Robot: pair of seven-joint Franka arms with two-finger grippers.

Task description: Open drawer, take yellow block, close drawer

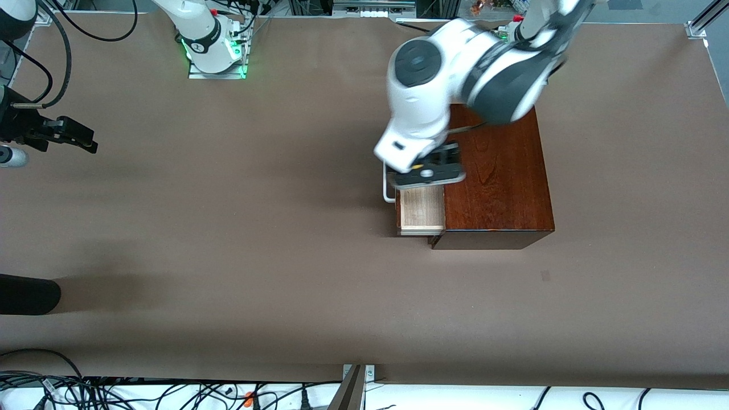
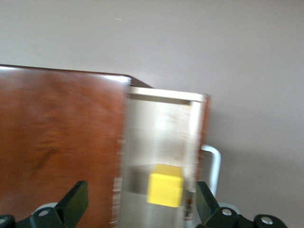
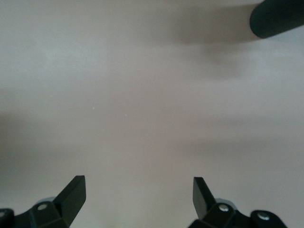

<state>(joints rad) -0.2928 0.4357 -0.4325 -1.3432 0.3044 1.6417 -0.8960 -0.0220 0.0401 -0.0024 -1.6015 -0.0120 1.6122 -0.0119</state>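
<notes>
Over the open drawer (image 1: 422, 212) — left gripper (image 2: 140, 202), spread.

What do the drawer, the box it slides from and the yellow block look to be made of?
Drawer: pale unfinished-looking wood tray, matte, with a white bar handle, perhaps painted metal. Wooden box: dark reddish wood, visible grain, glossy varnish. Yellow block: plain, evenly coloured faces, painted wood or plastic; I cannot tell which.
</notes>
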